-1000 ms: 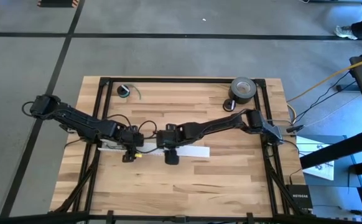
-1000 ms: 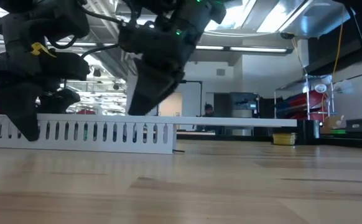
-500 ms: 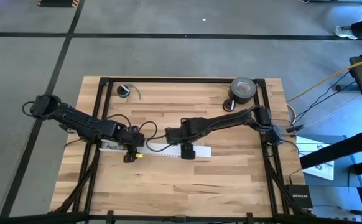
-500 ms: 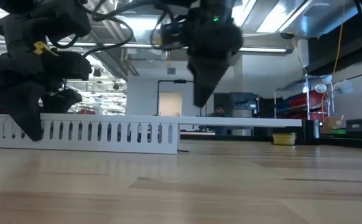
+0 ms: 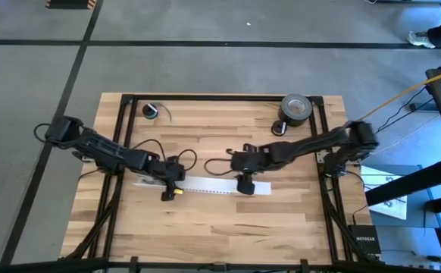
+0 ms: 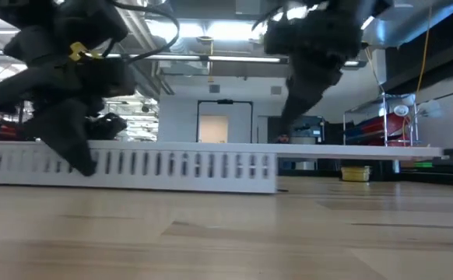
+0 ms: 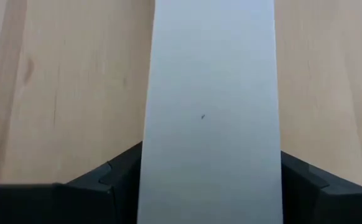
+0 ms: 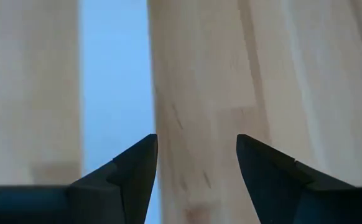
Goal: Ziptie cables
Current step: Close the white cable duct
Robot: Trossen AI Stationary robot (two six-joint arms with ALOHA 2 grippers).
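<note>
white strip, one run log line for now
left gripper: shut on white strip | right gripper: open, beside strip, over table

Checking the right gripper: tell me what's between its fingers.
Only bare wooden table shows between the right gripper's open fingers in the right wrist view; the white slotted strip lies just beside them.
</note>
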